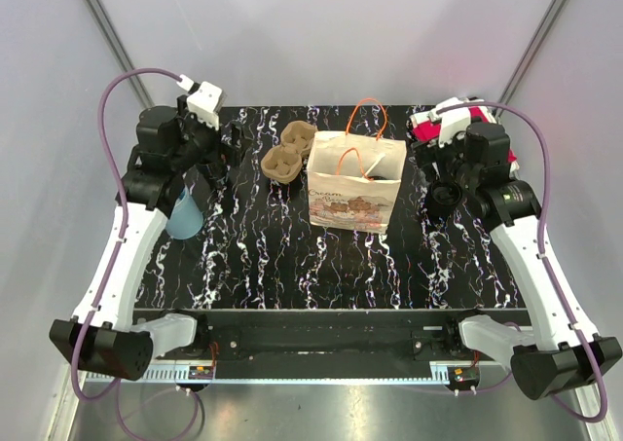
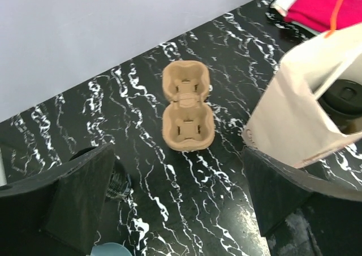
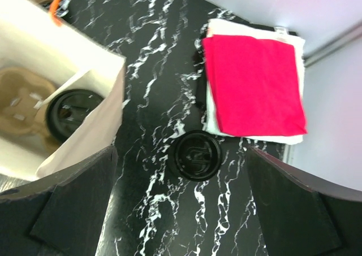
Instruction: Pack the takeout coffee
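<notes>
Between the paper bag [image 1: 355,183] and the stack of red napkins [image 3: 254,81], a black holder with lids in it stands on the table [image 1: 292,266]. It touches neither neighbour.

1. Right gripper [image 3: 181,182]: released, jaws spread wide, holding nothing. In the right wrist view the holder lies directly ahead of the jaws, nearly centred in the gap between them. The bag is off to the left and the napkins are ahead to the right.

2. Left gripper [image 2: 178,171]: also released and empty. It hangs over the far left of the table, with the empty two-cup pulp carrier [image 2: 186,106] just ahead. The carrier's long axis runs away from the wrist, crosswise to the line between my fingers. A blue cup [image 1: 183,215] sits near this arm.

3. Bag contents: the lidded coffee cup [image 3: 72,113] already sits inside, beside what appears to be another pulp tray.

4. Arm selection: the bag stands between my left arm and the lid holder, so the right arm is clearly nearer. I judge the next move to be a drawing back of both arms, empty, with the bag already packed.
</notes>
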Controlling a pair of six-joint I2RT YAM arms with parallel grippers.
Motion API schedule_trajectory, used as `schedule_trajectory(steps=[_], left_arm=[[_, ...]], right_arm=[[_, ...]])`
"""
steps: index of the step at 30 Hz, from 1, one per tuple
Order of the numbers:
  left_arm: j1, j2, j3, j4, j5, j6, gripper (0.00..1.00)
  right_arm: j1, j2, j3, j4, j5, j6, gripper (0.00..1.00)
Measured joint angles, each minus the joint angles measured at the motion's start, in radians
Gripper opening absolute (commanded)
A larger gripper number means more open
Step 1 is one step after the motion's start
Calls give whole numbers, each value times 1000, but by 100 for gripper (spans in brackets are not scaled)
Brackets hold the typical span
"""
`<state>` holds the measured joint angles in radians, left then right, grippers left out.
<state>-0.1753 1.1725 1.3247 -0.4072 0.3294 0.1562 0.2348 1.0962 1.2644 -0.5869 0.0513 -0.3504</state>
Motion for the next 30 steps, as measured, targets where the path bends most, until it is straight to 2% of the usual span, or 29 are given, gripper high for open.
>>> schedule_trajectory(steps=[5, 11, 18, 23, 30], left_arm=[[23, -32, -29, 23, -34, -20, 99], [40, -61, -31, 78, -130, -18, 99], [40, -43, 143, 22, -232, -8, 99], [42, -78, 231, -8, -305, -35, 99], [63, -106, 236, -69, -334, -92, 99]], right_arm=[[0, -21, 0, 55, 70, 14, 100], [0, -130, -3, 159, 120, 37, 100], [0, -160, 115, 187, 195, 84, 100], [0, -152, 208, 146, 212, 138, 100], [0, -200, 303, 40, 164, 219, 100]])
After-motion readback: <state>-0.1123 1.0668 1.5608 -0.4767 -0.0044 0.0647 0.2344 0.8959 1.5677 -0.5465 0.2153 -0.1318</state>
